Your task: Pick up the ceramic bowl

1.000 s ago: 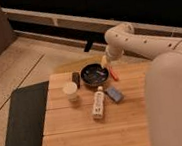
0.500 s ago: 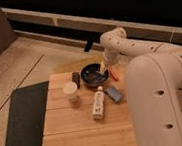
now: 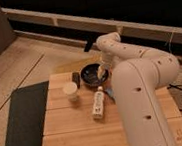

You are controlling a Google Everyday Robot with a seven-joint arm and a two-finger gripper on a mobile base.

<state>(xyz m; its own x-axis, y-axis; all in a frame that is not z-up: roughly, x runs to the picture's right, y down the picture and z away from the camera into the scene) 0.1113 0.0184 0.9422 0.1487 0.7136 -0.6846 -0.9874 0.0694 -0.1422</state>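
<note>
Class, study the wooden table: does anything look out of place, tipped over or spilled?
One thing: the white bottle lies on its side near the ceramic bowl, not upright. Nothing looks spilled. The gripper hangs open at the bowl's rim.

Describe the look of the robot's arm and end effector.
The arm is white, built of thick rounded segments with small dark dots along them. The end effector, at the rim of the ceramic bowl, is pale and narrower than the arm.
</note>
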